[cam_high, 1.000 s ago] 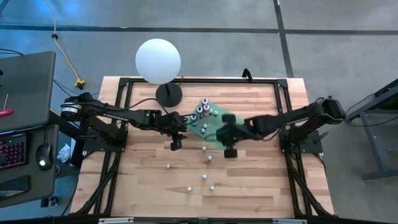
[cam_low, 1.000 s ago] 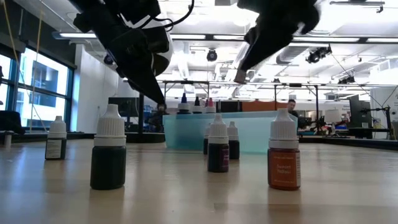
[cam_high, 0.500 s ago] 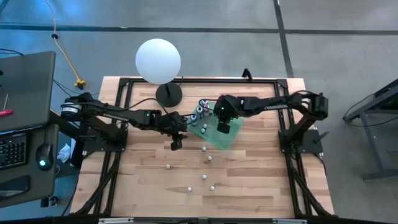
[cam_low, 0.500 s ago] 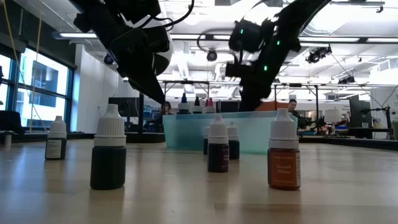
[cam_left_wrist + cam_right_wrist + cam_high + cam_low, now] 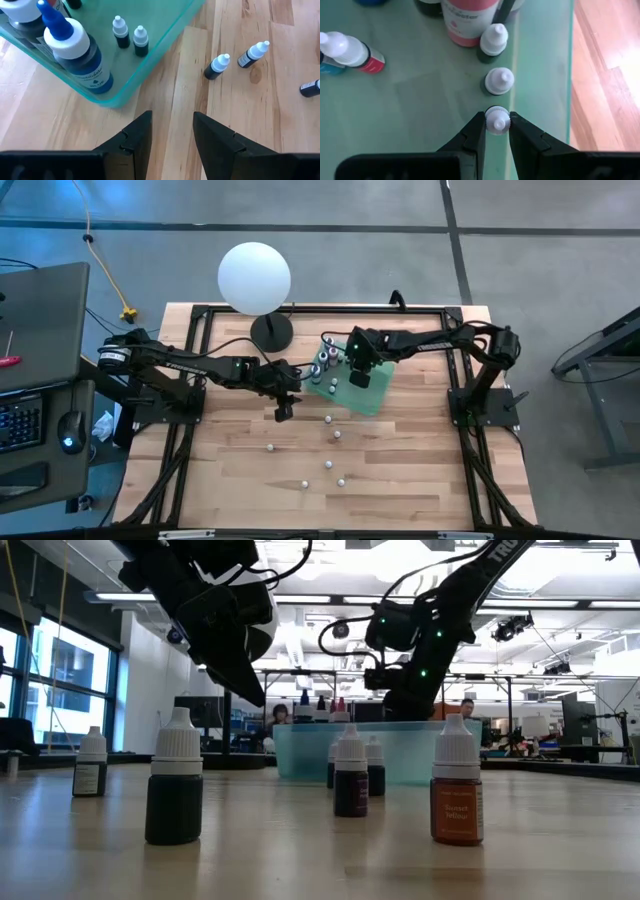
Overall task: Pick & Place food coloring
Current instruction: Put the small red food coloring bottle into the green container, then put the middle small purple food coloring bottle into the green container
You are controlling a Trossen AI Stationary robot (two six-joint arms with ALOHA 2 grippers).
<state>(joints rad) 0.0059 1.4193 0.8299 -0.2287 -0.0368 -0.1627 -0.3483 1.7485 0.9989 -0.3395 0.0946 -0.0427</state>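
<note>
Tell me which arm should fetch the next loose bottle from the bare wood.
Left. The left gripper hangs open over bare wood beside the tray, with loose bottles close ahead. The right gripper is over the tray, jaws closed on a small bottle's cap.

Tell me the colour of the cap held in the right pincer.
White cap, clearest in the right wrist view.
</note>
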